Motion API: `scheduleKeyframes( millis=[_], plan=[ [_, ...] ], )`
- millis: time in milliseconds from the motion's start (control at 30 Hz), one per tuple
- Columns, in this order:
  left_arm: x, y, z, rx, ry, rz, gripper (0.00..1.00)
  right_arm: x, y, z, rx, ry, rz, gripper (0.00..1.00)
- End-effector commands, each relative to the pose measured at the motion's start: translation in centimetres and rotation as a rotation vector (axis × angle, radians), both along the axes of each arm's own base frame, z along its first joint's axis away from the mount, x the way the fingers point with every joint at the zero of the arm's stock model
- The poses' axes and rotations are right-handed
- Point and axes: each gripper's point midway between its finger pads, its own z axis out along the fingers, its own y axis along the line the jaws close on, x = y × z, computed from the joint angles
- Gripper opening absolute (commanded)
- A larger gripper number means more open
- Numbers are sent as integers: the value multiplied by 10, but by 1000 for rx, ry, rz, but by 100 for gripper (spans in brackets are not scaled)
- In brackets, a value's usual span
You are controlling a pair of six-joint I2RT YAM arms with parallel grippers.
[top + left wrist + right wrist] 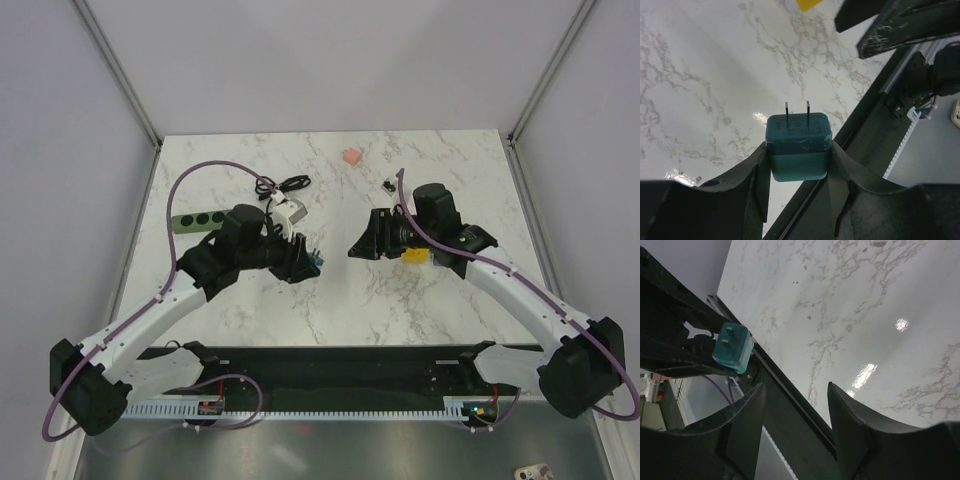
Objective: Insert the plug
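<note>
My left gripper (308,262) is shut on the teal plug (798,146) and holds it above the table's middle, its two metal prongs pointing away from the wrist toward the right arm. The plug also shows in the top view (315,261) and in the right wrist view (732,347). My right gripper (358,250) is open and empty, its fingertips (752,401) facing the plug with a gap between them. The green power strip (198,219) lies at the table's left, behind the left arm.
A white adapter (287,212) and a coiled black cable (285,185) lie behind the left gripper. A yellow block (414,256) sits under the right wrist. A pink block (351,157) and a small black-and-white piece (389,186) lie further back.
</note>
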Motion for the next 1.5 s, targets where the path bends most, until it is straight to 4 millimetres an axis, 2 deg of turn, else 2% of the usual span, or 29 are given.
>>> scheduleKeyframes(
  millis=[0, 167, 300, 433, 700, 800, 833, 900, 1000, 1033, 1067, 1100, 1133, 1167, 1233, 1300, 1467],
  plan=[
    [-17, -15, 27, -22, -148, -122, 2, -9, 17, 24, 118, 27, 85, 59],
    [-29, -27, 25, 11, -162, -173, 2, -14, 29, 41, 231, 74, 110, 58],
    [-30, -30, 23, 26, -172, -182, 2, -20, 39, 45, 263, 96, 137, 64],
    [-29, -29, 22, 31, -179, -182, 2, -37, 58, 38, 243, 131, 203, 68],
    [-30, -29, 20, 42, -190, -196, 2, -55, 83, 12, 179, 186, 248, 67],
    [-31, -28, 19, 51, -197, -205, 3, -57, 84, 0, 152, 208, 240, 49],
    [-30, -28, 19, 54, -198, -202, 6, -57, 84, -1, 153, 207, 236, 40],
    [-29, -28, 19, 58, -205, -199, 7, -58, 84, -1, 156, 209, 238, 33],
    [-28, -28, 22, 57, -215, -202, 16, -57, 85, -2, 158, 206, 240, 26],
    [-28, -28, 23, 57, -218, -200, 29, -56, 85, -1, 161, 200, 234, 18],
    [-27, -28, 23, 59, -219, -197, 36, -55, 86, 0, 166, 197, 232, 14],
    [-27, -28, 26, 54, -225, -193, 43, -55, 86, 4, 178, 183, 235, 5],
    [-27, -27, 28, 50, -229, -190, 66, -54, 87, 7, 186, 170, 233, 0],
    [-27, -27, 30, 46, -230, -188, 73, -53, 87, 11, 200, 161, 227, 0],
    [-29, -27, 37, 27, -233, -185, 79, -52, 88, 23, 236, 116, 228, 0],
    [-31, -27, 45, 6, -239, -181, 81, -48, 86, 25, 234, 95, 202, 0],
    [-30, -14, 73, -48, -262, -79, 92, -42, 84, 56, 314, -12, 178, 0]
  ],
)
